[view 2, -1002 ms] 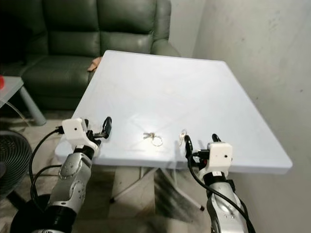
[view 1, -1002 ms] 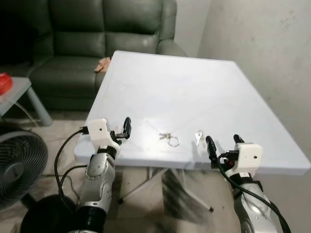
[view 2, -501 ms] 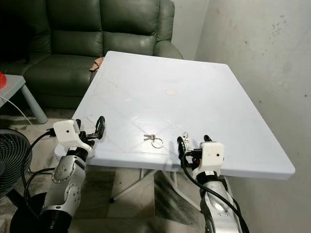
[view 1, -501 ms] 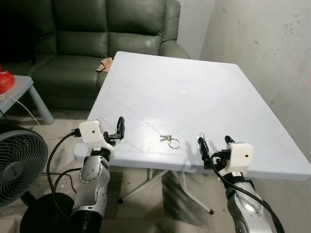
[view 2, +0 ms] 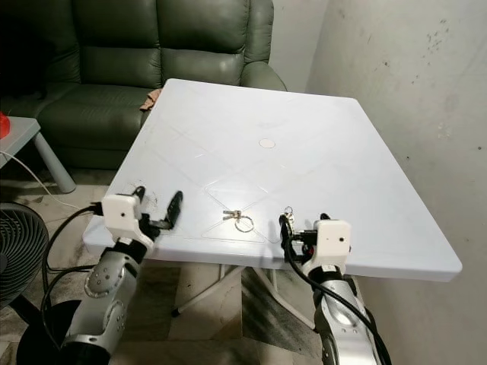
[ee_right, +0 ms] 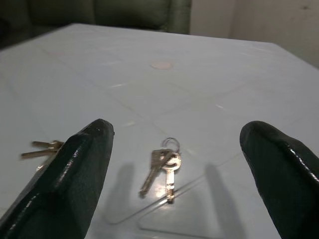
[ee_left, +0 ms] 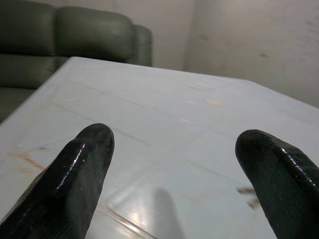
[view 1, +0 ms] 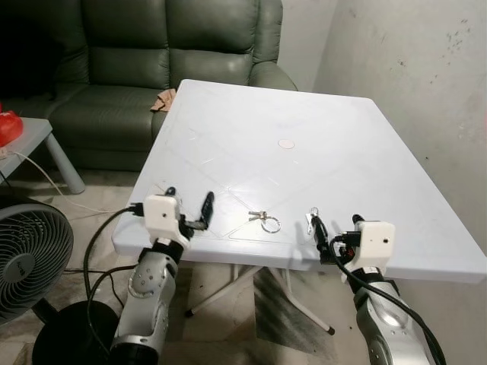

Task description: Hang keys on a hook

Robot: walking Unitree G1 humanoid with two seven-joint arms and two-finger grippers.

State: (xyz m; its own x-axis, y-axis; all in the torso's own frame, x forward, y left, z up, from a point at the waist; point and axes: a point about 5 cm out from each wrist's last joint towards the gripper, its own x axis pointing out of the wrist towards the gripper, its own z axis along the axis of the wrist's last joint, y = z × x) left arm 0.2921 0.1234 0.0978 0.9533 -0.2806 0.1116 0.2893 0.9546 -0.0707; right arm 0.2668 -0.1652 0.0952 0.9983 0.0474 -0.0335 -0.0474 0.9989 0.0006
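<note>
Right gripper (ee_right: 174, 164) hovers spread wide with the small key bunch (ee_right: 163, 167) lying flat on the white table (view 1: 342, 160) just ahead between its fingers, so a shallow pinch could skate off the thin metal, while the left gripper (ee_left: 174, 164) moves, open.

Head views are evenly lit and sharp, dim at the upper left. Glare spots the table (view 1: 251, 228) near its front edge. Wrist views: close fingers (ee_right: 75, 169) are sharp, the table beyond blurs.
</note>
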